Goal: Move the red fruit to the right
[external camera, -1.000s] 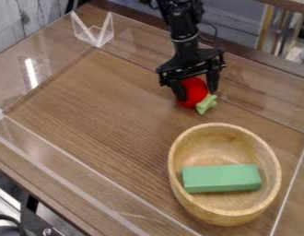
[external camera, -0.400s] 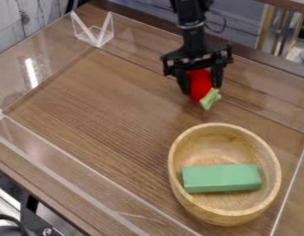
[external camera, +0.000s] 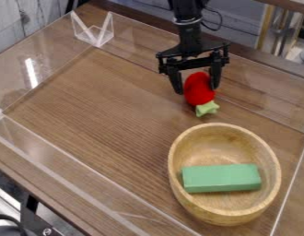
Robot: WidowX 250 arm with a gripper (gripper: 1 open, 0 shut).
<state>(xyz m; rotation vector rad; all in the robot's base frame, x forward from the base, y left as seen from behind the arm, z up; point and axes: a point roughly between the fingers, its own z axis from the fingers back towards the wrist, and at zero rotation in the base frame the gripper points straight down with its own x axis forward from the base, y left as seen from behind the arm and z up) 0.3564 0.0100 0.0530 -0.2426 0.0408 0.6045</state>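
1. Wood-grain laminate covers the brown table (external camera: 81, 120), with clear acrylic walls standing along its edges and a cluttered room dim behind.

2. Over the far middle hangs the black two-finger robot gripper (external camera: 194, 69), pointing steeply down with its fingers spread wide and nothing held between them.

3. Lying on the table just below and in front of the fingers is the small red strawberry-like toy fruit (external camera: 198, 89), its pale green leafy cap (external camera: 207, 109) pointing toward the camera. Whether a fingertip grazes the fruit, I cannot tell.

4. Judging by this, the fruit is free on the surface, so the step in hand is either a clean release or a fresh approach. Doing it well means staying straight above the fruit, since its rounded body would probably roll at a sideways nudge.

5. A round light wooden bowl (external camera: 189, 144) with a thick smooth rim sits nearer the camera, well apart from the fruit, holding a matte green rectangular block (external camera: 221, 178) that should stay undisturbed.
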